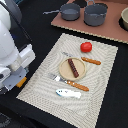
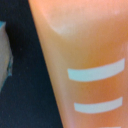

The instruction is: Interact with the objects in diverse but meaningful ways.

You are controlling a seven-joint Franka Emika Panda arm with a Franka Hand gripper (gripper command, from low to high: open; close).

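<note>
The robot arm (image 1: 12, 50) stands at the exterior view's left, beside the woven placemat (image 1: 102, 75). I cannot tell if its gripper is spread or closed. The wrist view shows mostly an orange surface (image 2: 85, 50), very close.

On the placemat, nearest lies the white-and-blue piece (image 1: 67, 93), then the sausage stick (image 1: 73, 67) on a round plate (image 1: 64, 70). Farther is the red tomato (image 1: 86, 47). Two grey pots (image 1: 95, 14) stand behind, close together.
</note>
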